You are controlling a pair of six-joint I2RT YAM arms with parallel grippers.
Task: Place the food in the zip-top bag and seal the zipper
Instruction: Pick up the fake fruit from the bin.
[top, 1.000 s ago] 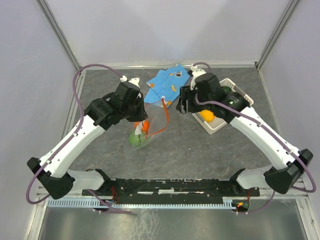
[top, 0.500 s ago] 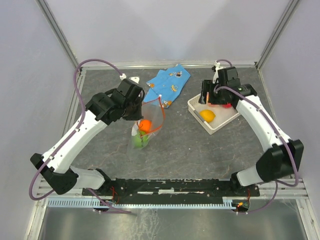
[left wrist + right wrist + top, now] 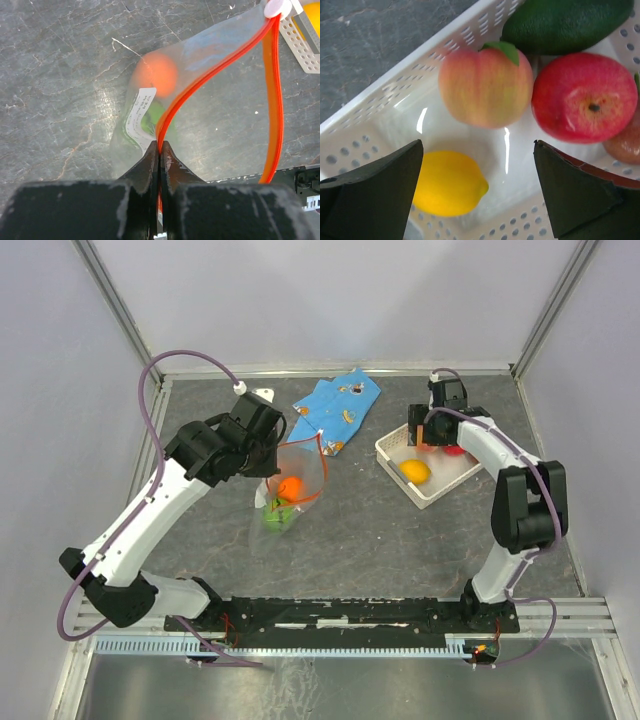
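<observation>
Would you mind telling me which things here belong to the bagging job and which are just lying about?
Job: bag, zipper, an orange and a green fruit already inside; peach, apple, lemon and avocado waiting in the basket.
Lying about: blue cloth; the basket only holds the fruit.

The zip-top bag (image 3: 220, 100) is clear; its zipper (image 3: 200, 85) orange-red, slider (image 3: 276, 7) and label (image 3: 140, 112) white; inside show 1 orange fruit (image 3: 156, 75) and 1 green fruit (image 3: 150, 117); the basket (image 3: 395, 100) is white lattice, holding a yellow lemon (image 3: 449, 182), pink-orange peach (image 3: 485, 87), red apple (image 3: 584, 97), dark green piece (image 3: 565, 22); cloth (image 3: 335, 410) blue, patterned; table (image 3: 380, 540) grey, veined.
</observation>
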